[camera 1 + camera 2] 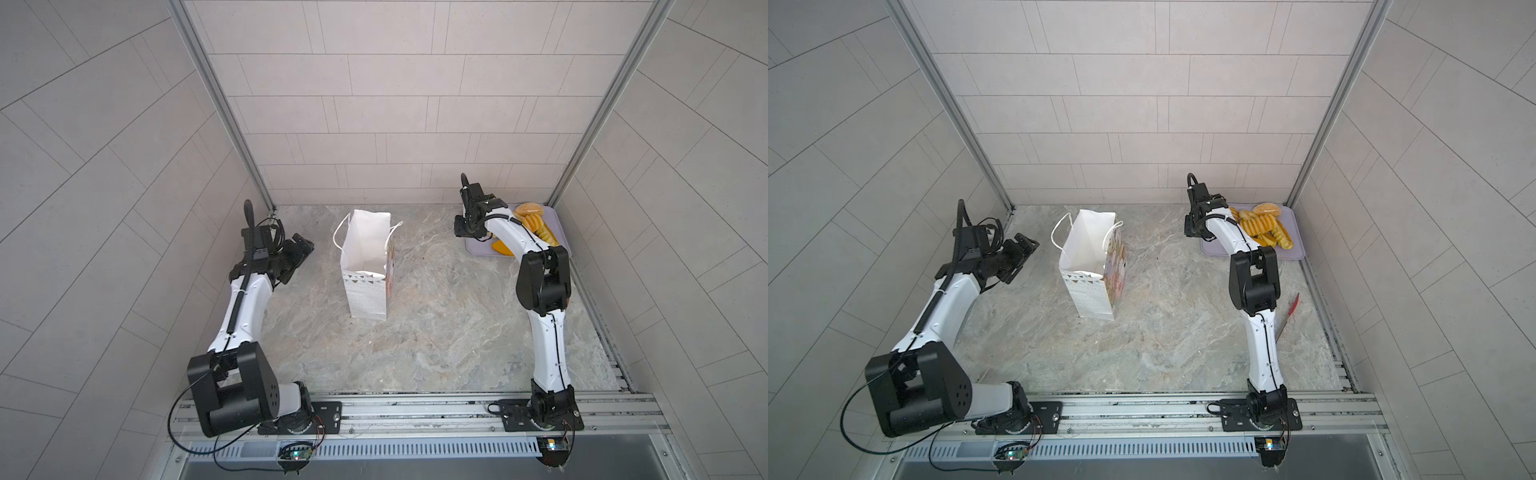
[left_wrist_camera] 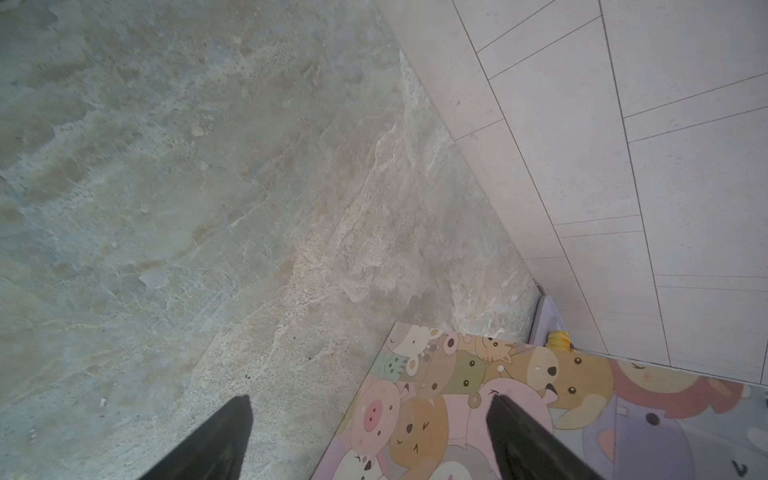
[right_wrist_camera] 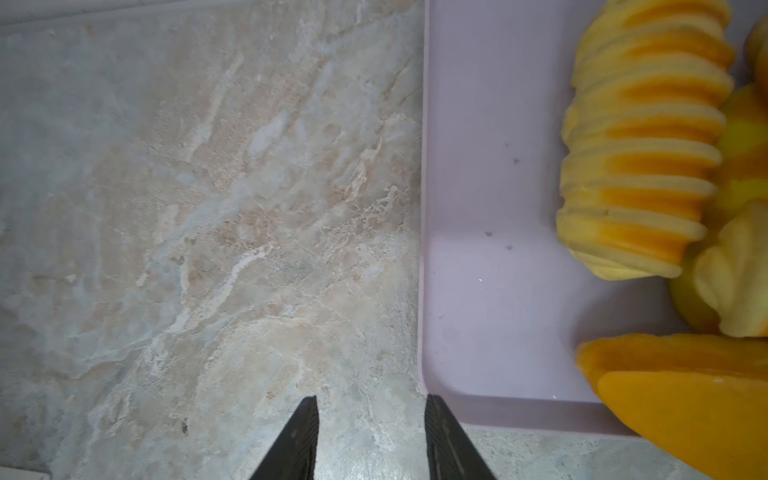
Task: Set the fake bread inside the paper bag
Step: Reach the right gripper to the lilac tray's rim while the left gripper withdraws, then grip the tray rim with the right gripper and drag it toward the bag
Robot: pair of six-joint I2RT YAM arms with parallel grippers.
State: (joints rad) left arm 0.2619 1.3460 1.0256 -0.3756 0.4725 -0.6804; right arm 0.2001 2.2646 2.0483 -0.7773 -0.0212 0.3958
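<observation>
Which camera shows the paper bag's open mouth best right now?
Both top views: they look down into the paper bag, showing its open mouth, white inside and cord handles. The left wrist view shows only its cartoon-animal side. The right wrist view shows just a sliver of its edge.

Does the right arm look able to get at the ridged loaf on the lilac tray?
Probably yes: the right gripper hangs at a corner of the lilac tray, jaws apart and empty, with only bare tray between it and the ridged loaf.
</observation>
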